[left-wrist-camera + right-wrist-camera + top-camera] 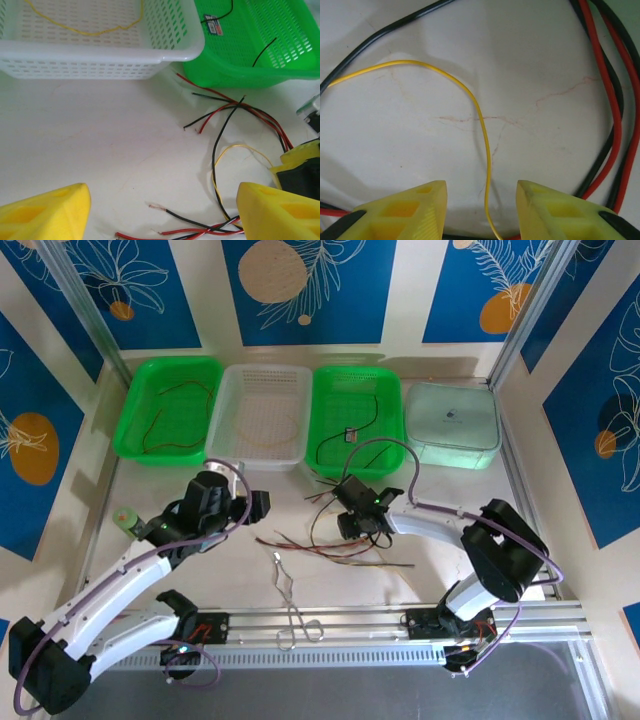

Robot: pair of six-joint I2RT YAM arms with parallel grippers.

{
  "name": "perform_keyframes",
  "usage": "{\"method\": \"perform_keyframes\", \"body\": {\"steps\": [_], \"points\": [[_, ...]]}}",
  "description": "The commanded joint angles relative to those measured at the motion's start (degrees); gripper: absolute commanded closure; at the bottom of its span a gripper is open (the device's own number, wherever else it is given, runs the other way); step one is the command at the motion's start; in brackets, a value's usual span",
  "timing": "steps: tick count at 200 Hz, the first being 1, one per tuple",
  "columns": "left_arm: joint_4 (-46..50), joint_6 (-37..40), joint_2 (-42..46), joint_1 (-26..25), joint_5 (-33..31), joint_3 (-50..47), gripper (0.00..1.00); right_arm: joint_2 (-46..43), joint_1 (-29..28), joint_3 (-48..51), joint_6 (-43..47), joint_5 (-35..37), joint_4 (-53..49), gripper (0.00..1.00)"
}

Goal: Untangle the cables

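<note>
Loosely tangled cables (330,543), thin red, black, yellow strands

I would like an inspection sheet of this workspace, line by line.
Surface: white, faintly veined table.
Job's things: tangled cables, red, black, yellow, mid-table; single wires lie in left green basket, white basket, right green basket.
Clutter: metal forceps; small green object.
Grippers: left gripper open above table; right gripper open, straddling yellow wire.
Cables: purple arm cables loop above the arms.
Surroundings: blue patterned panels; pale lidded box.
</note>
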State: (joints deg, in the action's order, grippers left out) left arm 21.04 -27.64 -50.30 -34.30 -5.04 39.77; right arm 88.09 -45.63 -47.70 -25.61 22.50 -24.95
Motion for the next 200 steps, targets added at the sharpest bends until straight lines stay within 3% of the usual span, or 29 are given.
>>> {"method": "perform_keyframes", "body": {"steps": [1, 65, 113, 200], "points": [[2.0, -1.7, 0.5, -0.4, -0.9, 2.1, 0.24, 1.1, -0.2, 1.3, 1.4, -0.3, 1.5, 0.60], [2.0, -2.8, -1.0, -0.4, -0.1, 3.7, 0.26, 5.7, -1.1, -0.9, 4.1, 0.3, 2.0, 0.74], [3.8, -2.5, 0.4, -0.3, 0.0, 6.0, 0.25, 3.7, -3.0, -1.2, 5.9, 2.9, 1.4, 0.98], [5.1, -1.5, -0.7, -0.2, 3.2, 13.4, 0.27, -15.9, -4.3, 0.8, 8.3, 5.9, 1.2, 1.00]]}}
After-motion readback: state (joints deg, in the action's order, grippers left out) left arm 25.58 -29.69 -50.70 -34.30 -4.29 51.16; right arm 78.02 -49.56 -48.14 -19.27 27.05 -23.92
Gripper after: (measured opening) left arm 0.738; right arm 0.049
